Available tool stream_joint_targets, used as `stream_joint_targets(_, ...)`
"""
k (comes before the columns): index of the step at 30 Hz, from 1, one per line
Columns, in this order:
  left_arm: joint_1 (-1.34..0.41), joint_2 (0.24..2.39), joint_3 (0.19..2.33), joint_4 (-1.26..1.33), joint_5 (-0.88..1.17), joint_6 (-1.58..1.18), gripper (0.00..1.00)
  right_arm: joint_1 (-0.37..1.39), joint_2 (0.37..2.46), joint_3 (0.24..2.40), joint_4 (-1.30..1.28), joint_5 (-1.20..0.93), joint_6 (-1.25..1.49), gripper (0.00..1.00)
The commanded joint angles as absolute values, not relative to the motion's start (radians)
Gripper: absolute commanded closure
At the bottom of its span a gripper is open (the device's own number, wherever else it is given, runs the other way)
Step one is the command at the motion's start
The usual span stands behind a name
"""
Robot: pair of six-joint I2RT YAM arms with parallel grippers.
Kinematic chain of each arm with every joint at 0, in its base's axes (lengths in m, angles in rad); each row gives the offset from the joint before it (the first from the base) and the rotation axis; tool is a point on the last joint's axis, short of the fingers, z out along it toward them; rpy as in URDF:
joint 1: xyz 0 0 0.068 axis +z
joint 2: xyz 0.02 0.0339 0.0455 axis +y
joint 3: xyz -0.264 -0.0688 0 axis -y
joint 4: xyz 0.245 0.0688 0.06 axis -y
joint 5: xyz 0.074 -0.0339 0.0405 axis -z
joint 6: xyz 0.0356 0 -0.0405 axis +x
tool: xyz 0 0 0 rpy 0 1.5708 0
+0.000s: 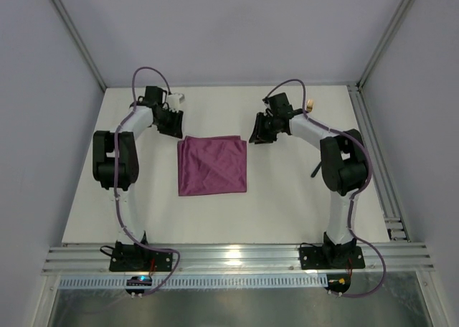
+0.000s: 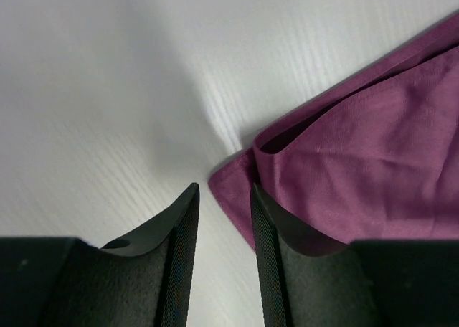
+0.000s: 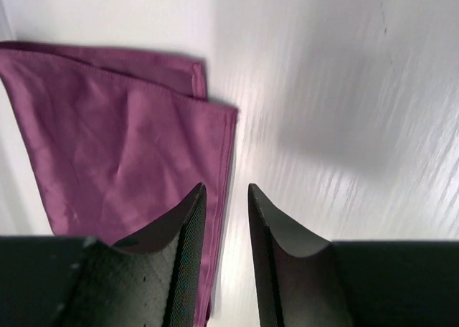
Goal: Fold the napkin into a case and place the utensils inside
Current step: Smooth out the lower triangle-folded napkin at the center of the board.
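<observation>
The magenta-purple napkin (image 1: 212,166) lies folded double, roughly square, in the middle of the table. My left gripper (image 1: 174,129) is low at its far left corner. In the left wrist view the jaws (image 2: 224,192) are open a little, with the napkin's corner (image 2: 237,191) just ahead of and between them. My right gripper (image 1: 259,135) is at the far right corner. In the right wrist view it (image 3: 225,189) is open a little, astride the napkin's edge (image 3: 224,169). The utensils do not show clearly. A slim dark piece (image 1: 314,171) pokes out beside the right arm.
The white table (image 1: 287,212) is walled on three sides. An aluminium rail (image 1: 237,257) with both arm bases runs along its near edge. A second rail (image 1: 376,162) runs down the right side. A small tan piece (image 1: 310,105) sits by the right wrist.
</observation>
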State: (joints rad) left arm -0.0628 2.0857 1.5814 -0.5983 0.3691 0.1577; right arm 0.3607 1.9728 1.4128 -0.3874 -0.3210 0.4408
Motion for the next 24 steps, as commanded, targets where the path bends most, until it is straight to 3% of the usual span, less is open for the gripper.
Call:
stream_joint_targets(1, -0.127, 2.045, 1.635, -0.618, 0.341, 0.218, 0.63, 0.354, 2.057, 1.508, -0.434, -0.318, 0.433, 0.66)
stream_joint_targets(11, -0.189, 2.106, 1.683, -0.621, 0.264, 0.281, 0.63, 0.354, 2.187, 1.594, -0.410, -0.368, 0.486, 0.68)
stream_joint_targets(16, -0.198, 2.108, 1.681, -0.633, 0.264, 0.291, 0.75, 0.356, 2.203, 1.583, -0.384, -0.390, 0.506, 0.69)
stream_joint_targets(22, -0.198, 2.108, 1.666, -0.637, 0.236, 0.310, 0.75, 0.354, 2.223, 1.585, -0.357, -0.408, 0.531, 0.69)
stream_joint_targets(24, -0.199, 2.111, 1.666, -0.634, 0.235, 0.310, 0.80, 0.354, 2.229, 1.586, -0.353, -0.414, 0.540, 0.73)
